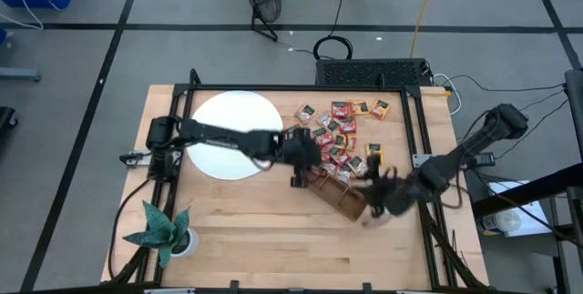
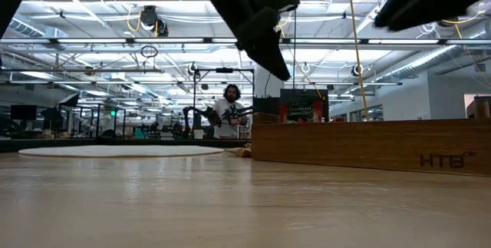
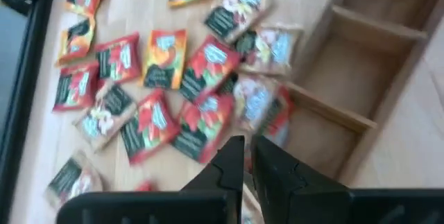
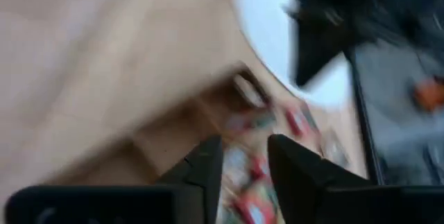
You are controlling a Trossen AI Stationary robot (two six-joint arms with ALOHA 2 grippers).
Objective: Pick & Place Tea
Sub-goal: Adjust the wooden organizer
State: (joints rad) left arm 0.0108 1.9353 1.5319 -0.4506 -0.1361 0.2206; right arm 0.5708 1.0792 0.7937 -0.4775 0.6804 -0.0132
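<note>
Wooden tabletop [image 1: 255, 230] carries the tea sachets [image 1: 337, 135], spread loose beside the wooden tray [image 1: 339, 194], compartments apparently empty except at the left end, which holds sachets. Left gripper [image 1: 301, 168], fingers together, hovers over the tray's end. Right gripper [image 1: 375, 183], fingers apart, hangs by its opposite end.

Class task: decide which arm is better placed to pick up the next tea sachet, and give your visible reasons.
Left. The left gripper hangs beside the tea sachets, which fill its wrist view just past its nearly closed fingers. The right gripper sits past the wooden tray, farther from the pile.

Dark jointed arms [image 1: 228, 137], black cabling
</note>
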